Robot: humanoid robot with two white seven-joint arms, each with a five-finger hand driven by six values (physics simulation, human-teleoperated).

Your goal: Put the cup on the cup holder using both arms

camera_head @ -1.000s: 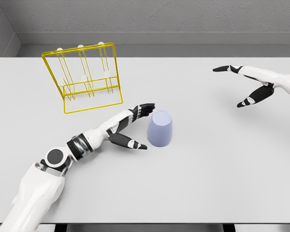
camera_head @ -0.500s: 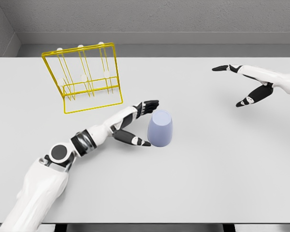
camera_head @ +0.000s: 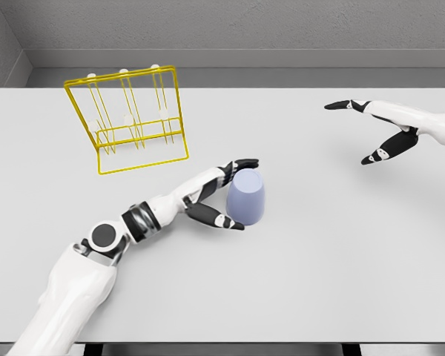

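Observation:
A pale lavender cup stands upside down near the middle of the white table. My left hand is spread open around the cup's left side, fingers behind its top and thumb low at its front, close to the cup but not closed on it. The yellow wire cup holder with white-tipped pegs stands at the back left, well apart from the cup. My right hand hovers open over the table's right side, far from the cup.
A grey wall runs behind the table's far edge. The table's front edge lies close to my left upper arm.
My left hand has slid rightward toward the cup, from beside it to bracketing its left side. The cup, the holder and the right hand have hardly moved.

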